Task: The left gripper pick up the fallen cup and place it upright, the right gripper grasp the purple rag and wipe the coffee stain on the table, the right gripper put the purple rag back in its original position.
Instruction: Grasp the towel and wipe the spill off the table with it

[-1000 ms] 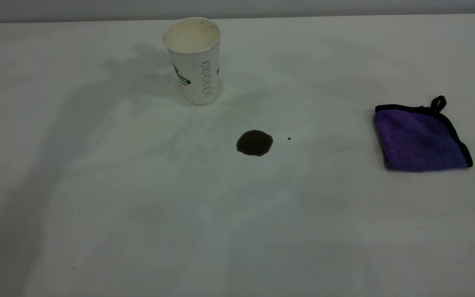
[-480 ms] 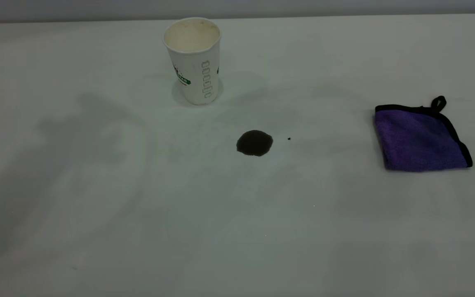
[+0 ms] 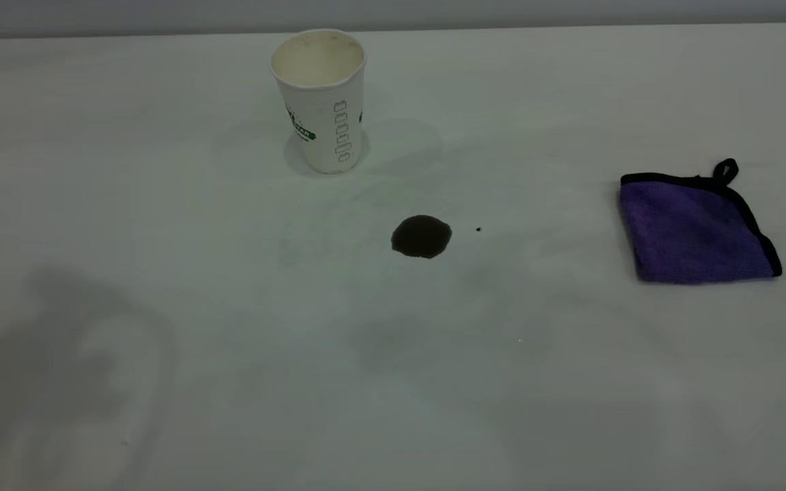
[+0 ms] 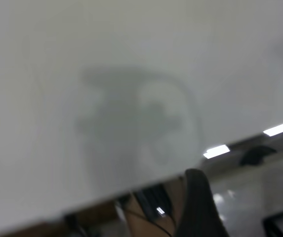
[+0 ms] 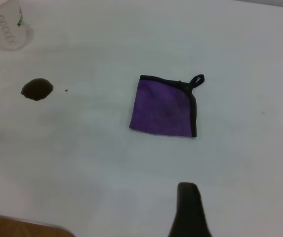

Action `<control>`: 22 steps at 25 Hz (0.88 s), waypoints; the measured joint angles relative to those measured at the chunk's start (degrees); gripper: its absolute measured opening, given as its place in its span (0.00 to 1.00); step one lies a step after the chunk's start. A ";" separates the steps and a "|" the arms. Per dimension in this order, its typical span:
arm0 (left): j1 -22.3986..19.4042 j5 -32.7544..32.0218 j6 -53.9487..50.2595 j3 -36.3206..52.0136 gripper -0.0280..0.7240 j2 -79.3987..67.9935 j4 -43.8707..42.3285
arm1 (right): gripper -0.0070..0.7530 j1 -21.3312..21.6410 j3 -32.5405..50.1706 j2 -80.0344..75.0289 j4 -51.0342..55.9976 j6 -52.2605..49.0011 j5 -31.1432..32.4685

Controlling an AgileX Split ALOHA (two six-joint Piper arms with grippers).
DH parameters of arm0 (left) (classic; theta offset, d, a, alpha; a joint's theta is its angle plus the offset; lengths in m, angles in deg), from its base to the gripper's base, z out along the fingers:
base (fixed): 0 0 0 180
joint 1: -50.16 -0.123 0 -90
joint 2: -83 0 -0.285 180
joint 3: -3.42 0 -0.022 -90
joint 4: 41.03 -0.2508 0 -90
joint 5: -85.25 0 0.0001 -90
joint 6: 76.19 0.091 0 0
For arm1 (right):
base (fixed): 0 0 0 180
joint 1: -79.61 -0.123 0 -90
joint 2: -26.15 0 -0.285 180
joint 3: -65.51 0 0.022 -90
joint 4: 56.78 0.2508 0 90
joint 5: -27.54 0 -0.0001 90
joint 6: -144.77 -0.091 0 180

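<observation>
One right gripper finger (image 5: 188, 210) well short of purple rag (image 5: 164, 106).

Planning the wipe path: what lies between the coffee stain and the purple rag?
Only a tiny black speck beside the coffee stain; otherwise bare table up to the purple rag, in the exterior view.

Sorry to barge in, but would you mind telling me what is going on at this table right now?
Nothing is being held at the moment. The cup already stands upright at the far side of the table. The coffee stain is not yet wiped, and the purple rag lies folded and untouched off to the right. The right gripper hangs above the table with the rag ahead of it. The left gripper is over the table's edge, away from everything.
</observation>
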 joint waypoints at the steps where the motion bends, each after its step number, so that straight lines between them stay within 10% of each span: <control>1: 0.00 0.00 -2.30 3.37 0.80 1.93 -0.43 | 0.78 0.00 0.00 0.00 0.00 0.00 0.00; 11: -0.34 0.30 -7.22 29.48 0.80 22.45 -3.77 | 0.78 0.00 0.00 0.00 0.00 0.00 0.00; 22: -11.08 2.99 -7.27 34.94 0.80 47.38 -4.94 | 0.78 0.00 0.00 0.00 0.00 0.00 0.00</control>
